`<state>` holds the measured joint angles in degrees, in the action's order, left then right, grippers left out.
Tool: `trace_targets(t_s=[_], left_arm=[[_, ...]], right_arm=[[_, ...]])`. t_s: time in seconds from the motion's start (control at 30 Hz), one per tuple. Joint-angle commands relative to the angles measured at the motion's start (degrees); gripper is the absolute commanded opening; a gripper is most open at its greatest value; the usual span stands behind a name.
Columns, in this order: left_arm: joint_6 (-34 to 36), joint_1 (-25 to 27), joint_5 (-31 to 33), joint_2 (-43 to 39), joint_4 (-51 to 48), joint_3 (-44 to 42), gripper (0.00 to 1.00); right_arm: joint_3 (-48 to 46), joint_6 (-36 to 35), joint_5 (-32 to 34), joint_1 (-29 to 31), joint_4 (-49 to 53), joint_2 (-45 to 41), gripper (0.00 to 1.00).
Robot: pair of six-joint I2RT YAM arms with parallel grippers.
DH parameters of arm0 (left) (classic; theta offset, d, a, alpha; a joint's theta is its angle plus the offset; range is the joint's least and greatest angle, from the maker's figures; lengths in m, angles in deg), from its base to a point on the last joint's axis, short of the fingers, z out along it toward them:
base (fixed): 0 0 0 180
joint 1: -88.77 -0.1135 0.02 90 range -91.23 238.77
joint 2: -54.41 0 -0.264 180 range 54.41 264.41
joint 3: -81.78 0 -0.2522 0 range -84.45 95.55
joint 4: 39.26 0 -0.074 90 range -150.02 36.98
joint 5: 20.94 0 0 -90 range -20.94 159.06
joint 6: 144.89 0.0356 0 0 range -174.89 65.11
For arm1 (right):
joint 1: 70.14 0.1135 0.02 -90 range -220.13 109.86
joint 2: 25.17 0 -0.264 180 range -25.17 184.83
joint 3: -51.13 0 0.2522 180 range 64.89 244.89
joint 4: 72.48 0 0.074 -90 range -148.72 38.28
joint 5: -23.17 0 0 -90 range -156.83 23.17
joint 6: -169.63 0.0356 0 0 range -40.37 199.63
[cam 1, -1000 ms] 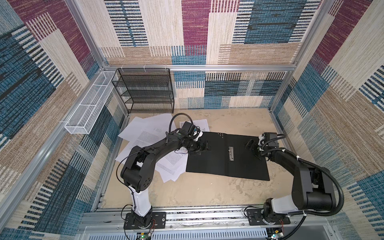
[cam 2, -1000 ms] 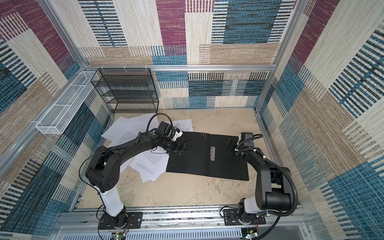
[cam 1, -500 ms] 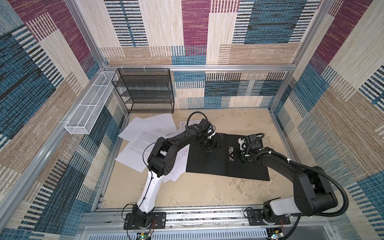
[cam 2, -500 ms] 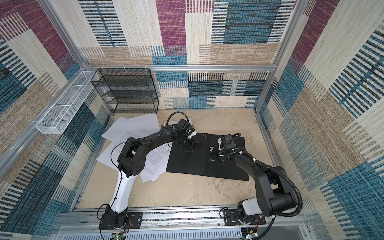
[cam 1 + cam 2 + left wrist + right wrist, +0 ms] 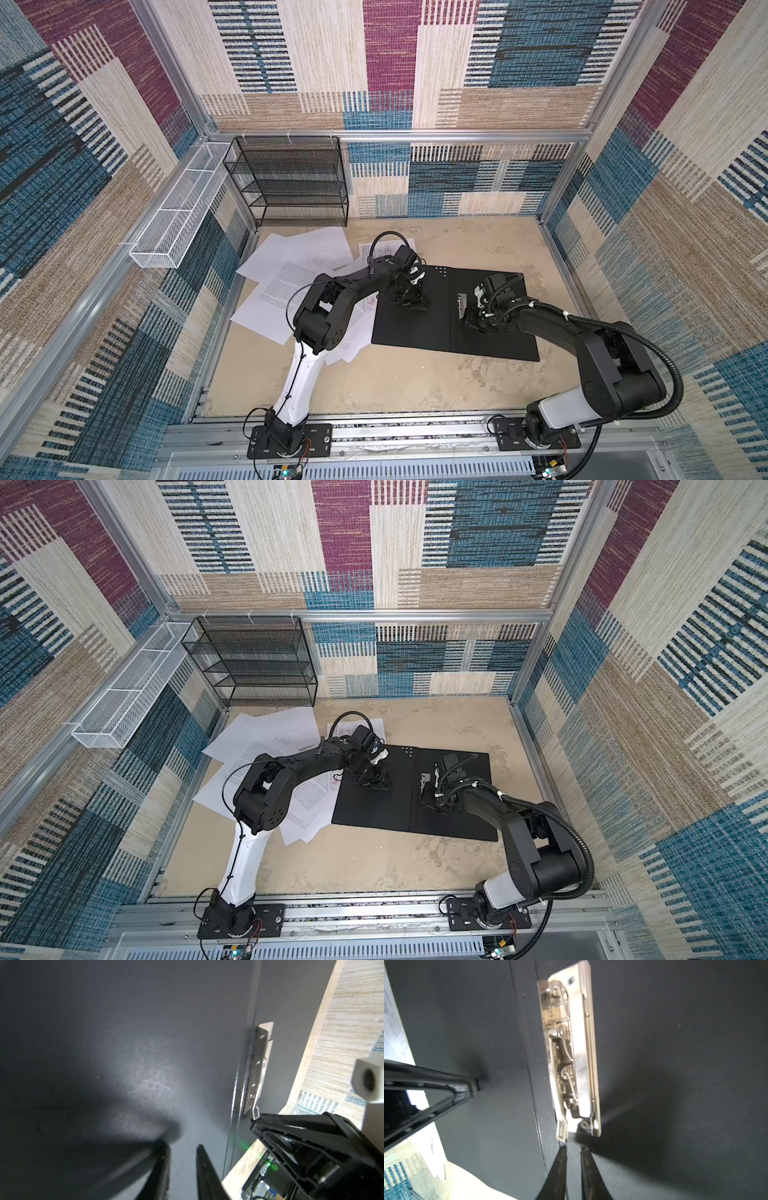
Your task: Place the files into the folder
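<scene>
under both grippers, the folder (image 5: 415, 332) is lying open, black inside up, w/ no sheets in yet. left gripper (image 5: 410, 302) is pressing closed, empty tips on it; right gripper (image 5: 573, 1155) is sitting nearly closed at the metal clip (image 5: 571, 1064), can't tell if gripping. files (image 5: 291, 282) are lying loose behind left gripper. txt too small to read.

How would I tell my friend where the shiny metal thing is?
Find the big black open folder lying flat on the sandy table. Right beside its middle fold sits a narrow clip. It is the only shiny silver thing on the black.
</scene>
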<state>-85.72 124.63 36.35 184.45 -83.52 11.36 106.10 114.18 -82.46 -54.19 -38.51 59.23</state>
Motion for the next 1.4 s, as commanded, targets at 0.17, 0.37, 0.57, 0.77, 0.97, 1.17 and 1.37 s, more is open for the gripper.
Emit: trace_targets(t_s=[0.17,0.37,0.57,0.77,0.97,1.17,1.37], left_arm=[[-4.0,-1.2,10.1,2.6,-8.7,-3.7,0.00],[-4.0,-1.3,10.7,2.2,-8.8,-3.8,0.00],[-4.1,-1.3,10.5,2.5,-8.8,-3.7,0.00],[-4.2,-1.3,10.5,2.6,-8.7,-3.8,0.00],[-4.2,-1.2,10.3,2.6,-8.4,-4.0,0.00],[-4.4,-1.3,10.1,2.4,-8.2,-4.0,0.00],[-4.3,-1.3,10.7,2.6,-8.6,-3.9,0.00]], right_arm=[[2.1,2.1,-0.8,-0.7,-1.4,-0.4,0.26],[2.0,1.6,-0.8,-3.4,-1.6,0.3,0.22],[2.3,0.7,-4.2,-3.6,-3.6,3.1,0.22],[2.0,0.5,-5.8,-3.6,-5.1,4.6,0.21],[2.1,0.7,-5.7,-3.6,-5.4,5.9,0.15],[1.8,1.3,-4.6,-3.6,-5.1,6.2,0.06],[0.7,1.7,-4.0,-3.6,-4.8,5.6,0.00]])
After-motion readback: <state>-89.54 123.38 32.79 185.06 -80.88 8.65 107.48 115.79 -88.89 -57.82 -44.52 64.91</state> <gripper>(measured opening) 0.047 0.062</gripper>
